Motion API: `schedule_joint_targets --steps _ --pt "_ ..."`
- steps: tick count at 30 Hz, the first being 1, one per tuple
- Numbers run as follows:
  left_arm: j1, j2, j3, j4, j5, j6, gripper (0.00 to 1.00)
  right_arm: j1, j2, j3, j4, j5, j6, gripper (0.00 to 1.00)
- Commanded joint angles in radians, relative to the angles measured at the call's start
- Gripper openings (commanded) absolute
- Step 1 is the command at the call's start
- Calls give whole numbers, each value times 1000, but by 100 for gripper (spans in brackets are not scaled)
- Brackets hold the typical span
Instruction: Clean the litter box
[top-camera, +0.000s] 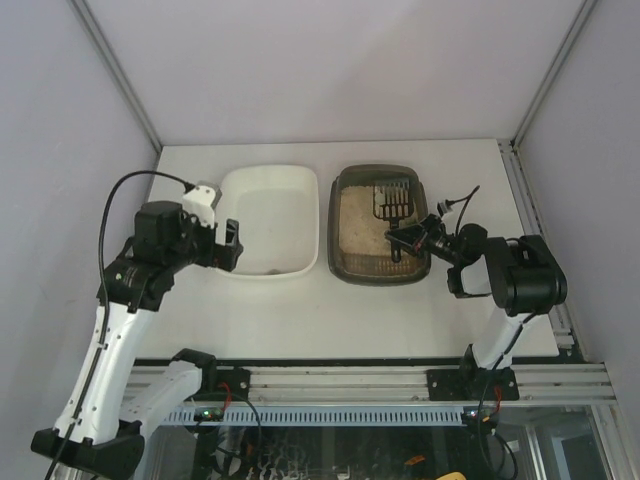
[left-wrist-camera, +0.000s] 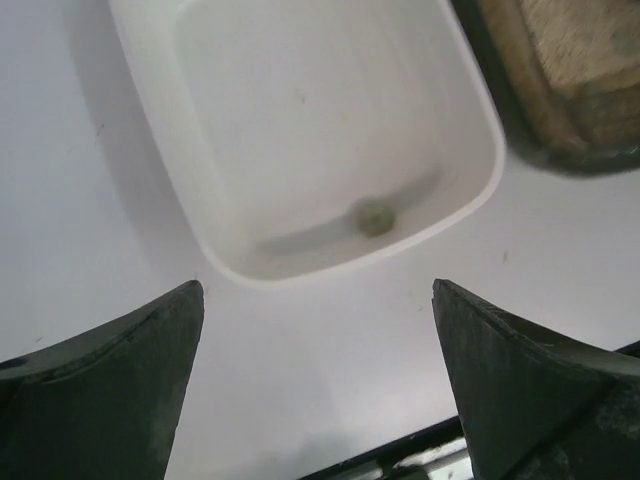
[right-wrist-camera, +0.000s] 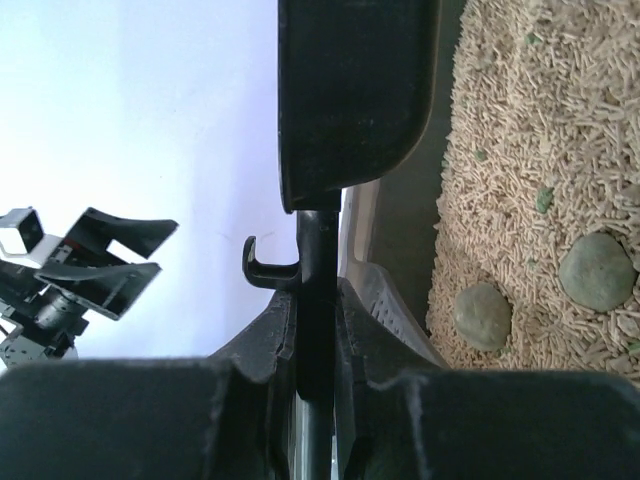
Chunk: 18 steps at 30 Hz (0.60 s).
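The dark litter box stands right of centre, with beige litter inside. A black slotted scoop lies over its far right part. My right gripper is shut on the scoop's handle over the box's right side. In the right wrist view the scoop blade hangs over the box wall, and two grey-green lumps lie on the litter. My left gripper is open and empty beside the white tray's near left corner; it also shows in the left wrist view.
The white tray stands left of the litter box. One greenish lump lies near the tray's front wall. The litter box corner shows at the upper right. Metal frame rails run along the table's near and right edges.
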Motion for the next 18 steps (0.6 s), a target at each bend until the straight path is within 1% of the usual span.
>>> schedule_joint_targets --steps 1,4,7,11,14,16,18 --pt "6 -27 -76 -59 -69 187 100 3 46 -44 307 9 61 0" --pt "20 -39 -106 -87 -4 235 100 7 27 -43 307 -7 62 0" --pt "29 -42 -138 -93 44 261 100 12 18 -27 307 -26 130 0" --pt "32 -19 -152 -86 42 245 99 -10 12 -31 307 -28 231 0" --pt "33 -9 -160 -81 37 240 98 37 -22 0 303 -82 263 0" --pt "32 -9 -166 -78 36 239 98 -7 -52 -27 297 -67 261 0" --pt "34 -9 -171 -78 39 236 98 -26 -28 -37 297 -52 289 0"
